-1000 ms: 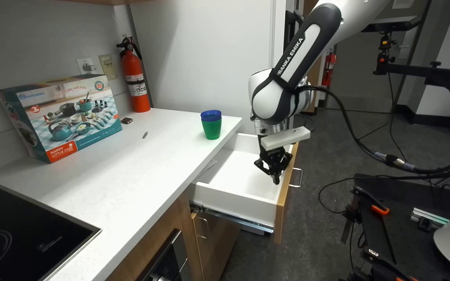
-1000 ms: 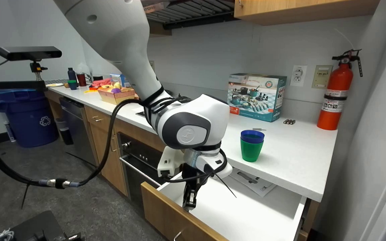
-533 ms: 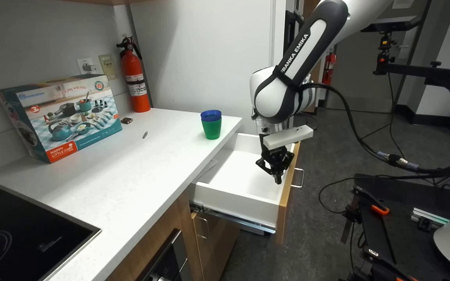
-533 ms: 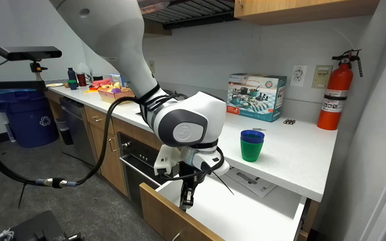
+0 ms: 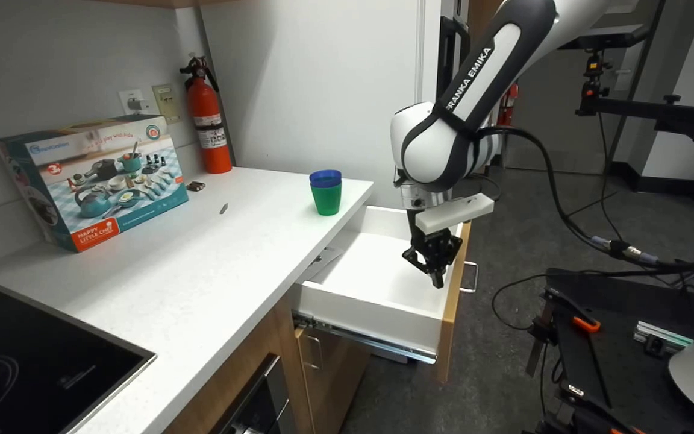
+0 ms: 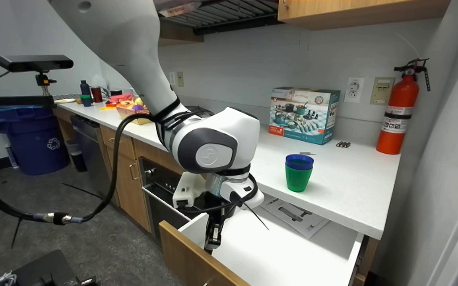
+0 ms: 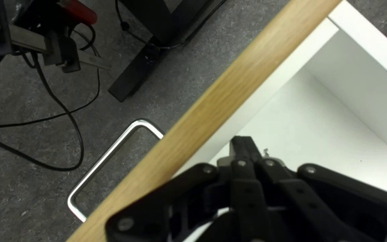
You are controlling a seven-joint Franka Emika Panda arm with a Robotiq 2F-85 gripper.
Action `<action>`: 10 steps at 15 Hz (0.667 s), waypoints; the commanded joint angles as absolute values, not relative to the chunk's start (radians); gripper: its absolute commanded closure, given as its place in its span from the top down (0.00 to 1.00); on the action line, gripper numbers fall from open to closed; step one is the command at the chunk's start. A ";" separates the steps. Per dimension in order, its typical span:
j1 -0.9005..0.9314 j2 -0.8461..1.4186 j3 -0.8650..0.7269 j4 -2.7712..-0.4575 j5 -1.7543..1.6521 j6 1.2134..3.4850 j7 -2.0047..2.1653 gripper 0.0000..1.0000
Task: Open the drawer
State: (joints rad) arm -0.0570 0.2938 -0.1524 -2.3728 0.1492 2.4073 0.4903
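Observation:
The drawer (image 5: 371, 316) stands pulled out from under the counter, with its white inner box showing. Its tan wood front panel also shows in an exterior view (image 6: 197, 254) and in the wrist view (image 7: 213, 104). A metal bar handle (image 7: 102, 161) is on the outer face of the front. My gripper (image 5: 437, 280) points down inside the drawer, just behind the front panel; it also shows in an exterior view (image 6: 213, 242). In the wrist view the fingertips (image 7: 242, 139) are together with nothing between them, close against the front's inner side. Whether they touch it is hard to tell.
A paper sheet (image 6: 292, 216) lies in the drawer's back part. A green cup with a blue one in it (image 5: 326, 196) stands near the counter's edge (image 5: 250, 319). A toy box (image 5: 106, 181) and a fire extinguisher (image 5: 207, 120) stand at the back.
The drawer has slid further out from the counter, and more of the paper inside shows. My gripper has moved outward together with the front panel, staying shut.

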 commanded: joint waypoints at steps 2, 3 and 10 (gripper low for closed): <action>-0.043 0.250 -0.154 -2.414 0.134 2.396 0.496 0.00; -0.042 0.248 -0.153 -2.417 0.132 2.397 0.498 0.00; -0.027 0.218 -0.146 -2.462 0.117 2.394 0.493 0.00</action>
